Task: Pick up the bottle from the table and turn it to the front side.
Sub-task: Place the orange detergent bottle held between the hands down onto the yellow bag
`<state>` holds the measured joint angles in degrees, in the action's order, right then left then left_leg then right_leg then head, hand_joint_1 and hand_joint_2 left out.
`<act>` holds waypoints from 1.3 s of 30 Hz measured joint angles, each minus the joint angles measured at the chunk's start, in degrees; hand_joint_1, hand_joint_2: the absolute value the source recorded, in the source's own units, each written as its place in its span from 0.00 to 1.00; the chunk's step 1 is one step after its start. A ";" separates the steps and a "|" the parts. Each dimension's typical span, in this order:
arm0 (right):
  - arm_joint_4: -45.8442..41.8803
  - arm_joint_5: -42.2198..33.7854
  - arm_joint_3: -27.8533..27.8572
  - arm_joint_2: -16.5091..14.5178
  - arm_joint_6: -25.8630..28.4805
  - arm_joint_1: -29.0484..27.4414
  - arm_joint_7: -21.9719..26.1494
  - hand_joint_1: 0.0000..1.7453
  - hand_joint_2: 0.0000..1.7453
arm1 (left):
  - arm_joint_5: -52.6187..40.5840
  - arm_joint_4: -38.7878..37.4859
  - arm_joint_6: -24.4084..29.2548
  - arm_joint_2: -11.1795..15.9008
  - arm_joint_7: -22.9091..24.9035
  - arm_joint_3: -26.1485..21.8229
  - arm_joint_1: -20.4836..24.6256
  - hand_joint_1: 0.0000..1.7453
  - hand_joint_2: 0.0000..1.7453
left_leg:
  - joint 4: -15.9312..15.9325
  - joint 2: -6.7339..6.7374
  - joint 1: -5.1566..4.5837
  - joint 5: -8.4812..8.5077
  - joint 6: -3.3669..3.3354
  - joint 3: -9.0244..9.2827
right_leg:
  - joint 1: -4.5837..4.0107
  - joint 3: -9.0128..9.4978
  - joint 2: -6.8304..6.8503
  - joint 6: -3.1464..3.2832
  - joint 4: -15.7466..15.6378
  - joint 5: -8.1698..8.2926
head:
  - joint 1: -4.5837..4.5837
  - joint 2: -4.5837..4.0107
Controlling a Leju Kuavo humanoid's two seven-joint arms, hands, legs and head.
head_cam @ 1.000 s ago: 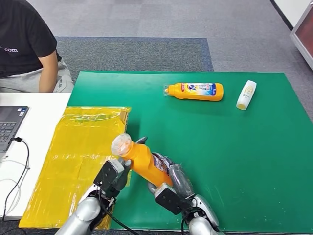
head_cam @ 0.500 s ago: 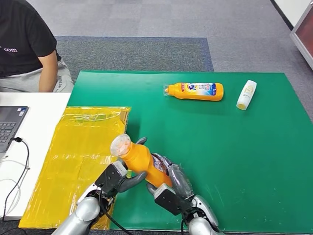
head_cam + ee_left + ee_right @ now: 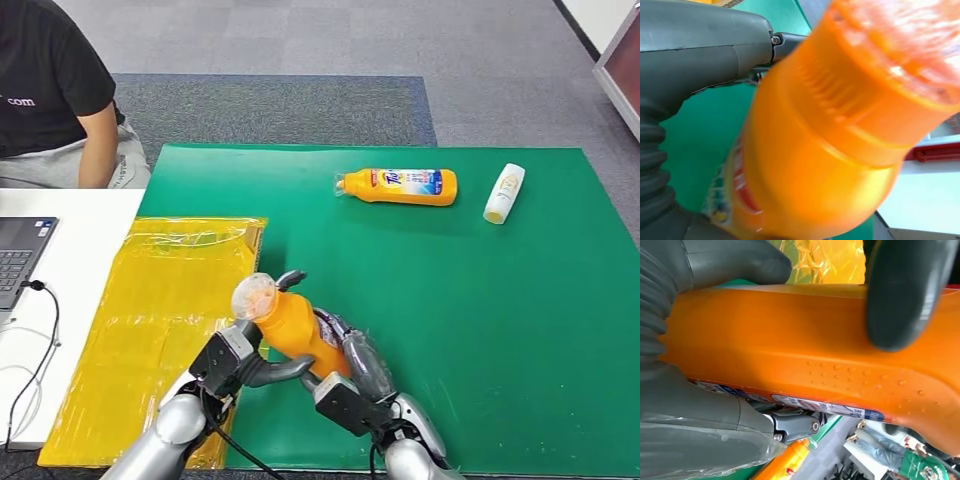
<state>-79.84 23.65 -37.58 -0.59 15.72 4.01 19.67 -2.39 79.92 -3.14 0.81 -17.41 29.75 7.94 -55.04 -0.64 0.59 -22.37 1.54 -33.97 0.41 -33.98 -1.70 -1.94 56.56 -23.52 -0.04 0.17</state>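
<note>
Gripping held bottle [image 3: 296, 330] at its base with right hand [image 3: 353, 388]; left hand [image 3: 240, 360] newly hooked round neck near yellow bag [image 3: 162, 310], probably mid-rotation.

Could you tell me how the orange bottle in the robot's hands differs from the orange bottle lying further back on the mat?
The held orange bottle is lifted and tilted, cap end up; the far orange bottle lies flat on the green mat. The held one is gripped by the right hand, with the left hand at its neck; nothing touches the far one. Both are orange with a label.
</note>
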 joint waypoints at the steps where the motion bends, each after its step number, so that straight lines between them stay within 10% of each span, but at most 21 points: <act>1: 0.00 0.01 -0.07 0.00 -0.02 0.04 0.04 1.00 1.00 | 0.16 0.04 -0.24 0.00 -0.09 0.03 0.26 0.24 1.00 | 0.00 0.00 0.00 0.00 0.00 -0.01 | 0.00 0.00 0.00 0.00 0.00 0.00 | 0.00 0.00; 3: 0.00 -0.01 -0.12 0.00 -0.07 0.23 0.12 1.00 1.00 | 0.85 0.08 -0.93 0.00 -0.21 0.11 0.85 0.45 1.00 | 0.00 0.00 0.00 0.01 0.00 -0.01 | 0.00 -0.01 0.00 0.00 0.00 0.00 | 0.00 0.00; 7: 0.00 -0.07 -0.15 0.00 -0.16 0.60 0.28 1.00 1.00 | 1.87 0.09 -1.99 -0.04 -0.58 0.42 1.49 0.00 1.00 | 0.00 0.00 0.00 0.02 0.00 -0.02 | 0.00 -0.01 0.01 0.00 0.00 0.00 | -0.01 0.00; 22: -0.02 -1.09 -0.94 0.02 -0.92 1.04 1.10 1.00 1.00 | 2.60 0.23 -4.65 0.07 -1.38 1.16 3.43 0.01 1.00 | -0.01 0.00 0.00 0.02 0.00 -0.02 | 0.01 -0.02 0.01 0.00 0.01 0.00 | -0.01 0.00; 27: -0.02 -1.40 -1.09 0.02 -0.87 1.08 1.46 1.00 1.00 | 4.19 0.21 -5.95 0.13 -1.19 1.40 3.66 0.97 1.00 | -0.01 0.00 0.00 0.02 0.00 -0.03 | 0.01 -0.02 0.01 0.00 0.01 0.00 | 0.00 0.00; 39: -0.02 -2.08 -1.31 0.02 -0.77 1.50 1.85 1.00 1.00 | 7.14 -0.32 -9.33 0.54 -0.32 1.61 5.11 1.00 1.00 | -0.01 0.00 0.00 0.03 0.00 -0.03 | 0.01 -0.02 0.01 -0.01 0.01 0.01 | -0.01 0.00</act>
<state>-79.87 21.57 -38.89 -0.57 14.95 5.51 21.51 4.75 79.60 -12.47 1.35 -17.73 31.36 13.05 -55.05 -0.65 0.59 -22.34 1.54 -34.00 0.41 -34.00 -1.69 -1.95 56.57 -23.51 -0.04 0.17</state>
